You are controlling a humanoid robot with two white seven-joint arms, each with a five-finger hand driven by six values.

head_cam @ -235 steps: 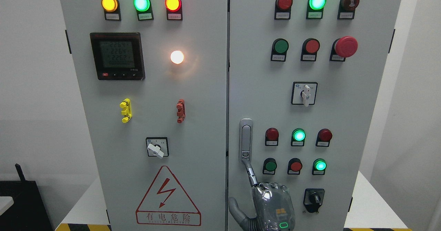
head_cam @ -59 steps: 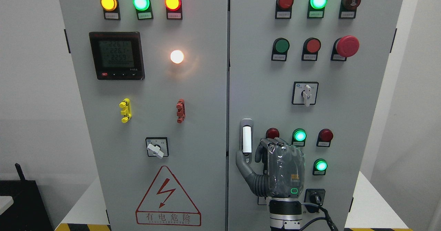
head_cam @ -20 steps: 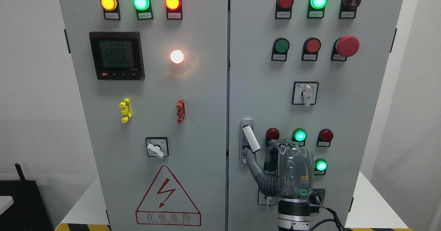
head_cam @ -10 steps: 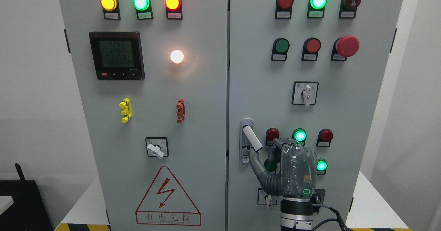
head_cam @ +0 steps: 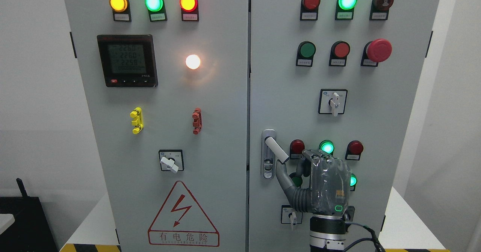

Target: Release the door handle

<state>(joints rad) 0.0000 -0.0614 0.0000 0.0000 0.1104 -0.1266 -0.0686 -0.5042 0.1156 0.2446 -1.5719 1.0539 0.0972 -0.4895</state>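
Note:
The white door handle (head_cam: 275, 149) on the right cabinet door (head_cam: 285, 94) is swung out of its silver lock plate (head_cam: 267, 165) and slants down to the right. My right hand (head_cam: 291, 164) comes up from the bottom edge, right of the middle. Its thumb (head_cam: 281, 168) touches the handle's lower end from below. Its curled fingers (head_cam: 306, 161) sit just right of that end, so the handle tip lies between thumb and fingers. The back of the hand hides how tight the hold is. The left arm is out of view.
The right door carries red and green lamps and buttons (head_cam: 327, 147), a red emergency button (head_cam: 378, 50) and a rotary switch (head_cam: 333, 101). The hand covers some lower buttons. The left door (head_cam: 169, 94) has a meter (head_cam: 127, 60), lamps and a warning triangle (head_cam: 183, 216).
Over the last second the handle's lower end has swung further right. My right hand moved right with it. Earlier the handle stood upright in its plate.

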